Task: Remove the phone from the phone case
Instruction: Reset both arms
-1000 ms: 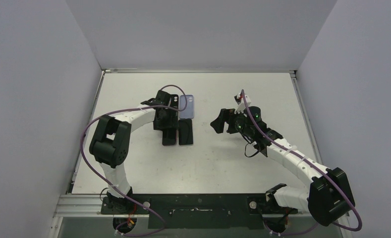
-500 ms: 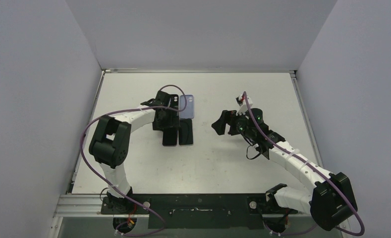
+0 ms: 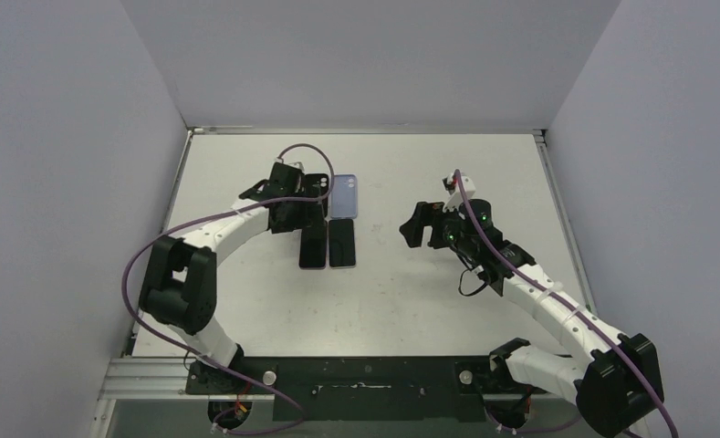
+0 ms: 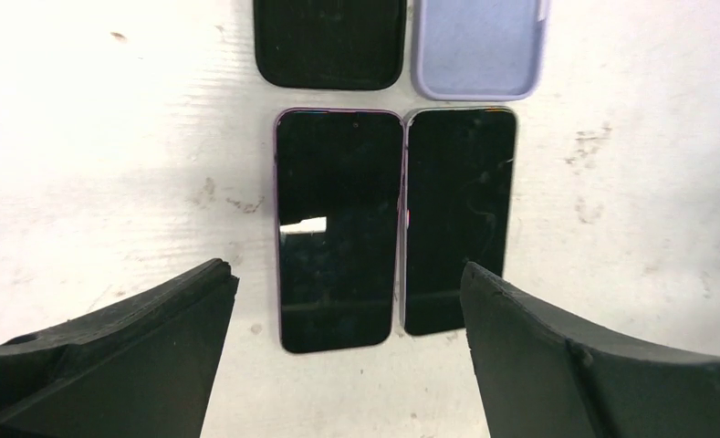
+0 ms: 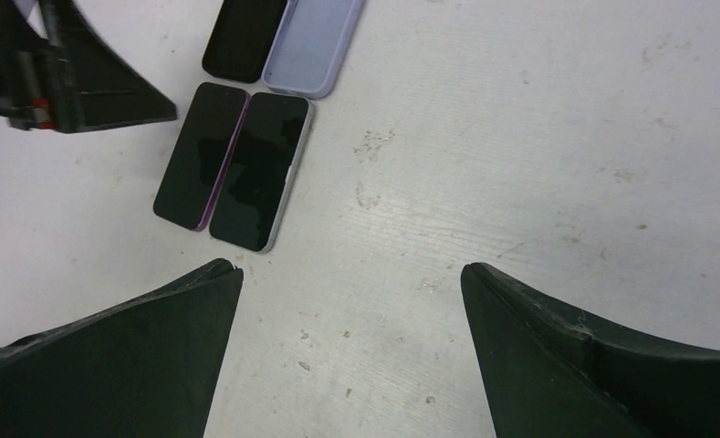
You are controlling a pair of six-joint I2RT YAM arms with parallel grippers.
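Top camera first. Two bare phones are lying side by side, screens up, near the middle of the table (image 3: 383,301): the purple-rimmed phone (image 3: 313,245) and, touching it at 3 o'clock, the second phone (image 3: 341,243). So the task phone is sitting outside its case, flat on the table. The lilac case (image 3: 343,196) is lying just at 12 o'clock of the second phone. The left gripper (image 3: 303,205) is hanging over the spot at 12 o'clock of the purple-rimmed phone and blocking most of what's under it. The right gripper (image 3: 420,224) is hovering well off at 3 o'clock, with green lights glowing on its wrist. Any print on the arms is too small to read.

The left wrist cam is showing what the top one is hiding: the black case (image 4: 329,41) is lying empty beside the lilac one, just at 12 o'clock of the purple-rimmed phone. Both screens are showing dark, no writing I can read. The left gripper is spread wide, gripping nothing.

The right wrist cam is looking at the same four from further away, up at 10 o'clock. The right gripper (image 5: 351,269) is gaping too, nothing between its fingers, only scuffed table below.
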